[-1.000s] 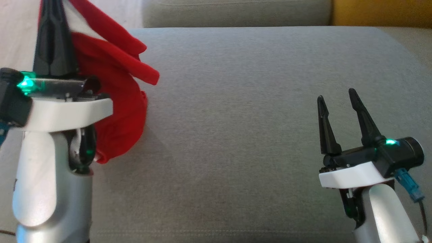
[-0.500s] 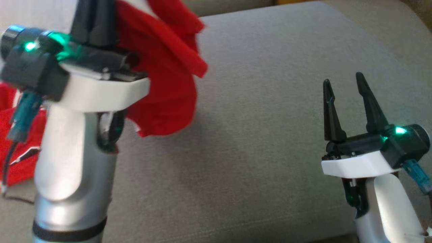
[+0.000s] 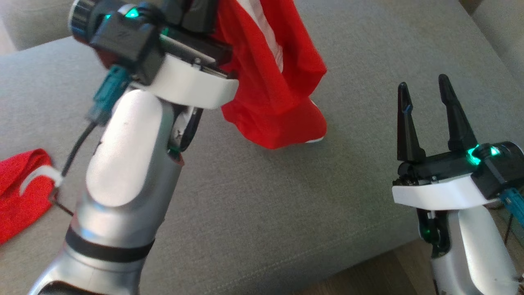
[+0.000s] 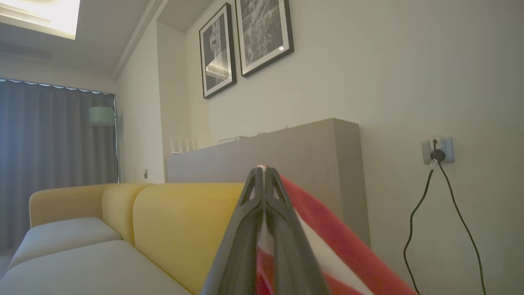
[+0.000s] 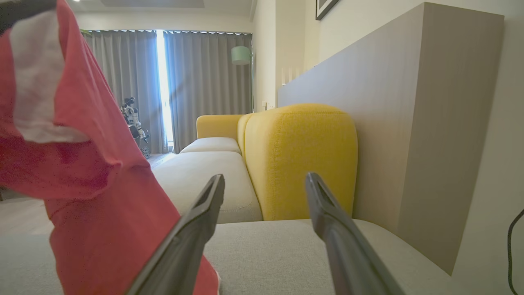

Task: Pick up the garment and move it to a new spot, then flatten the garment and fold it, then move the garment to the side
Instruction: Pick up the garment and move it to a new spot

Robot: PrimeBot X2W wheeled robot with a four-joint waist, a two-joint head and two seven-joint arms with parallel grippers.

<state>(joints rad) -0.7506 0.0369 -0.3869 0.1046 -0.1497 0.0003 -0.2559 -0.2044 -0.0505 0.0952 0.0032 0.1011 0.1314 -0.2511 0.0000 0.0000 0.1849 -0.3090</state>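
Red cloth with a white stripe, the garment (image 3: 278, 102), hangs bunched from the left gripper (image 4: 265, 172) above the far middle of the grey seat cushion (image 3: 286, 205). Its lowest fold is touching or almost touching the fabric; I cannot tell which. In the left wrist view the two dark fingers are pressed together with a sliver of red and white pinched between them near the tips, and the rest of the cloth falls away to one side. The right gripper (image 3: 423, 80) stands near the cushion's right edge, fingers apart with nothing between them, well apart from the garment. In its own wrist view the hanging cloth is off to the side of the fingers, not between them.

Judging by this, the first step is in hand: the garment is up off the cushion for the carry to a new spot. Flattening, folding and the move aside are not yet done. The next move probably calls for lowering the cloth onto the open middle of the cushion so that it spreads rather than drops in a heap. The empty right gripper would then need to reach a free edge or corner so both arms can pull the garment flat.

A second red piece with a white band (image 3: 20, 188) lies at the cushion's left edge; whether it belongs to the same garment I cannot tell.
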